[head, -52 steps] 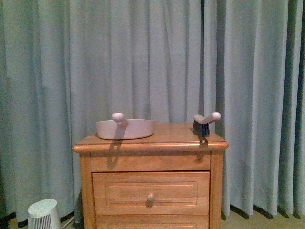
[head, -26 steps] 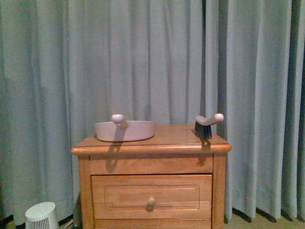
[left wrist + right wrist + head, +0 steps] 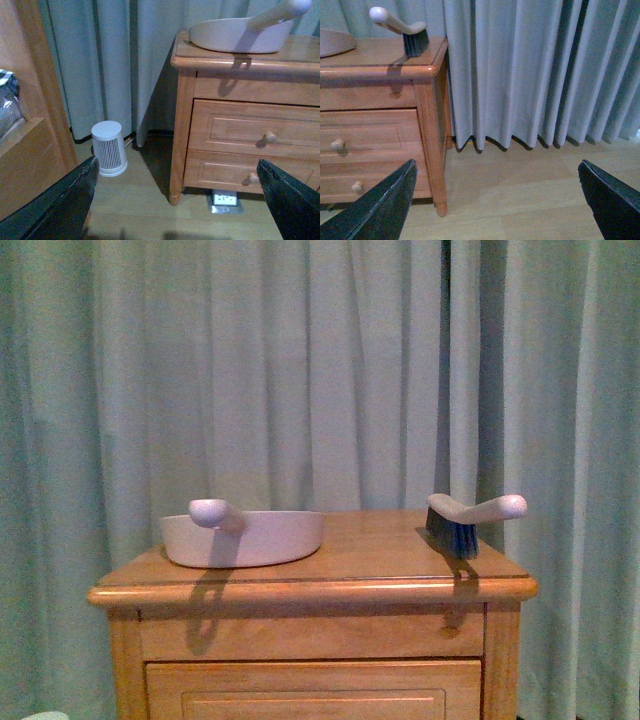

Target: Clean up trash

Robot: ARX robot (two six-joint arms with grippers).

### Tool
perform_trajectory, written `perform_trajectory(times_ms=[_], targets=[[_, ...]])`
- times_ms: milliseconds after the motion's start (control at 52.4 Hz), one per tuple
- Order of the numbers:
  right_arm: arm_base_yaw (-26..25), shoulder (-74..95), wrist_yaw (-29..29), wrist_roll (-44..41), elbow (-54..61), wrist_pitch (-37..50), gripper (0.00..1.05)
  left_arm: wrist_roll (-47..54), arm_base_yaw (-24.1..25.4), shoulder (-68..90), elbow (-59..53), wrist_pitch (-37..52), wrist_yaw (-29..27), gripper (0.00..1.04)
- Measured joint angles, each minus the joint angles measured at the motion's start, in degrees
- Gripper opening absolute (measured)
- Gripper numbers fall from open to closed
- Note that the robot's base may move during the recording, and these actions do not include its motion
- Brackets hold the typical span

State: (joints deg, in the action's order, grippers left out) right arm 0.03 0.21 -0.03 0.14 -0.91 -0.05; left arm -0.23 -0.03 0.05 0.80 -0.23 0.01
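Wooden nightstand [image 3: 330, 590] is standing ahead, carrying a dustpan [image 3: 245, 537] on the left and a brush [image 3: 470, 520] on the right. The trash is not showing in any view, so the robot is probably searching and needing to find it first. The left gripper [image 3: 176, 161] and right gripper [image 3: 496, 162] are hanging wide apart, holding nothing. A white fan [image 3: 109, 155] is sitting on the floor, left of the nightstand.

I can read no text, label or number; the small white plate [image 3: 224, 199], lower middle of the left wrist view, is too blurred.

dustpan [image 3: 243, 538] left on nightstand [image 3: 370, 562], brush [image 3: 470, 520] right (curtain [image 3: 300, 370] behind)
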Motion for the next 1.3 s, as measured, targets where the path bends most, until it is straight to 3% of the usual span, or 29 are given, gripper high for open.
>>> perform_trajectory(times_ms=[1068,1163,1240,1297], targets=[[0.0,0.0,0.0,0.0,0.0,0.0,0.97,-1.1,0.1,0.4,0.2,-0.6,0.4,0.97],[0.0,0.0,-0.1,0.0,0.0,0.0,0.97,-8.5,0.9,12.3,5.2,-1.9,4.2,0.97],[0.0,0.0,0.0,0.0,0.0,0.0,0.97,-8.0,-0.3,24.5,13.3,-3.9,4.0,0.97],[0.0,0.0,0.0,0.0,0.0,0.0,0.97,-6.0,-2.5,36.0,23.3,-6.6,0.7,0.97]])
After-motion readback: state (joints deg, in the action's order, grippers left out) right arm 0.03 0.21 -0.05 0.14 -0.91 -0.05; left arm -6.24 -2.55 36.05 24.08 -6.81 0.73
